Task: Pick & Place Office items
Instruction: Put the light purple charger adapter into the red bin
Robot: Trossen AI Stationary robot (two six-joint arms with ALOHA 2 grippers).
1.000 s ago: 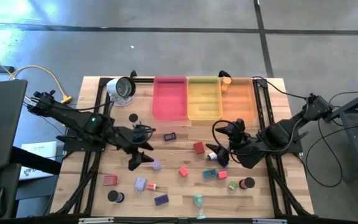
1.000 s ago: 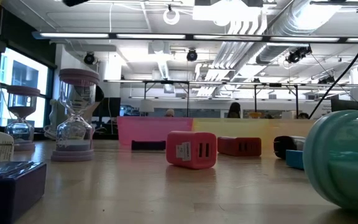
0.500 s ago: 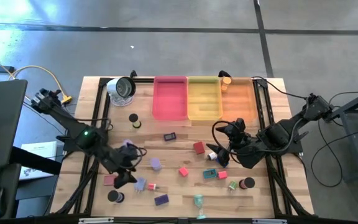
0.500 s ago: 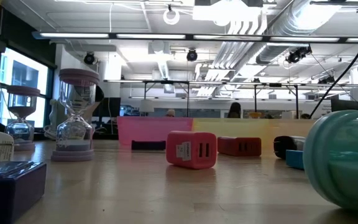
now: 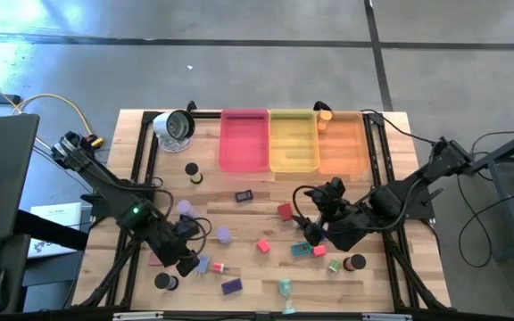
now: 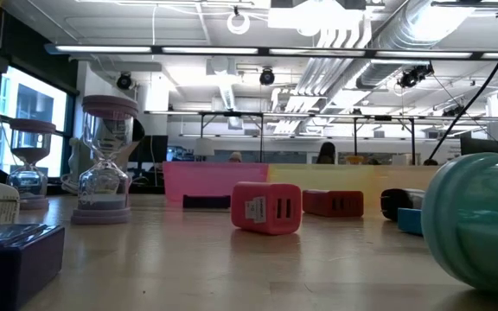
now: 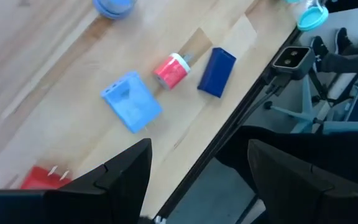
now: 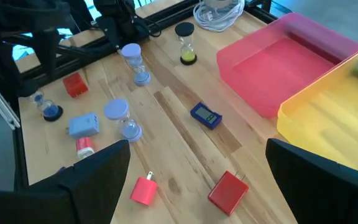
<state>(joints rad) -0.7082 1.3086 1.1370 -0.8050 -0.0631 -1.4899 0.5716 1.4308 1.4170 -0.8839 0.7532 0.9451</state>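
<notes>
Fingers of the left gripper [image 5: 188, 264] are spread, nothing is pinched; it is held low over the front-left part of the wooden counter [image 5: 257, 192]. In its wrist view, a light-blue plug-shaped block [image 7: 131, 101], a small red-and-white cylinder [image 7: 171, 68] and a dark-blue rectangular block [image 7: 217, 72] are seen lying apart from one another near the counter edge, with a red pronged block [image 7: 41, 178] partly cut off by the fingers.

Fingers of the right gripper [image 5: 309, 234] are spread wide and empty, positioned right of centre, near a red square block [image 5: 285, 211] and a teal block [image 5: 302, 249].

The office items are scattered on the counter in front of the trays: a small pink block [image 5: 262, 245], a dark-blue rectangular piece with a screen [image 5: 244, 195], a lavender hourglass-shaped piece [image 5: 224, 235], a black round disc [image 5: 357, 262], a second black disc [image 5: 163, 282].

Three translucent trays are lined up at the back: pink tray [image 5: 244, 141], yellow tray [image 5: 293, 140], orange tray [image 5: 343, 143]. An orange cylinder-shaped item can be made out inside the orange tray. A round silver-and-white object [image 5: 176, 127] is placed left of the pink tray.

In the low view, a pink plug block [image 6: 266, 208] and a lavender hourglass [image 6: 105, 160] are seen resting on the counter.
</notes>
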